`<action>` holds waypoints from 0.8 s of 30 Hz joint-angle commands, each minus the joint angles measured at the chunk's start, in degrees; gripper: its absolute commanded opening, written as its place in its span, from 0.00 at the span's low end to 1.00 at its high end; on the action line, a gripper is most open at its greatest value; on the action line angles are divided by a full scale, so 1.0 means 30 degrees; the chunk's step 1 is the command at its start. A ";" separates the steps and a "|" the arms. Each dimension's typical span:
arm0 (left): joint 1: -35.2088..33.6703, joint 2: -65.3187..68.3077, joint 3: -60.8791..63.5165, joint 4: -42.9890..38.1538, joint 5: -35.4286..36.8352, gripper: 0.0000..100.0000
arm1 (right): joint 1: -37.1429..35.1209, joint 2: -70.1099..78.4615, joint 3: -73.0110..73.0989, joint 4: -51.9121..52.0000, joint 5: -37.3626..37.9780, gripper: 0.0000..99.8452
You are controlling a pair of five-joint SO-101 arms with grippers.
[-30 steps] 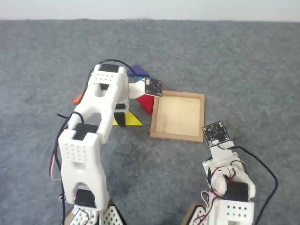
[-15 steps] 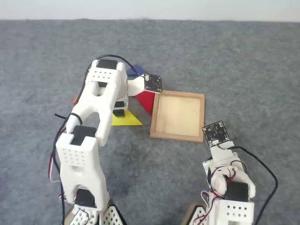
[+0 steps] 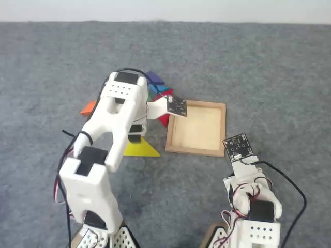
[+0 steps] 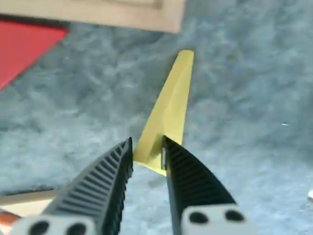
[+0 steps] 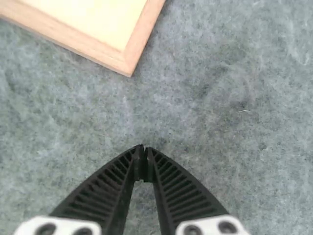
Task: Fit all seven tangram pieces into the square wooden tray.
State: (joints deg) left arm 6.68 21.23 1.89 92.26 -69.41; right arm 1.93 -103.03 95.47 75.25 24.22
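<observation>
My left gripper is shut on one corner of the yellow triangle, which tilts with its far tip pointing toward the wooden tray. In the high view the yellow triangle is left of the tray, under my left arm. The tray holds no pieces. A red piece lies against the tray's left side, and blue, green and orange pieces peek out around the arm. My right gripper is shut and holds nothing, above bare carpet near a tray corner.
Grey carpet covers the table. The red piece lies close beside the held triangle. My right arm stands at the front right, in front of the tray's near corner. Other pieces are hidden under my left arm.
My left arm has swung toward the near side and slightly right, bringing the yellow triangle with it away from the piece cluster. The right arm has not moved.
</observation>
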 commanded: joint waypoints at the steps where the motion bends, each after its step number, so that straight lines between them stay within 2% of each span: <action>1: 0.0850 -0.3136 0.1421 0.0440 0.1084 0.08 | -0.0073 -0.0278 0.0322 0.0044 0.0147 0.01; 6: 0.1465 -0.5978 0.5260 -0.0117 0.1143 0.08 | -0.0073 -0.0278 0.0322 0.0044 0.0147 0.01; 13: 0.1465 -0.6916 1.0857 -0.6125 0.2491 0.08 | -0.0073 -0.0278 0.0322 0.0044 0.0147 0.01; 18: 0.1201 -0.6623 1.1619 -0.8645 0.4161 0.07 | -0.0073 -0.0278 0.0322 0.0044 0.0147 0.01; 21: 0.1172 -0.6740 1.1531 -0.8762 0.4396 0.01 | -0.0073 -0.0278 0.0322 0.0044 0.0147 0.01; 24: 0.1084 -0.6740 1.1531 -0.8791 0.4425 0.01 | -0.0073 -0.0278 0.0322 0.0044 0.0147 0.01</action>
State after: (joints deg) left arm 10.64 2.33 36.88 67.03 -57.01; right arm 1.93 -103.03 95.47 75.25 24.22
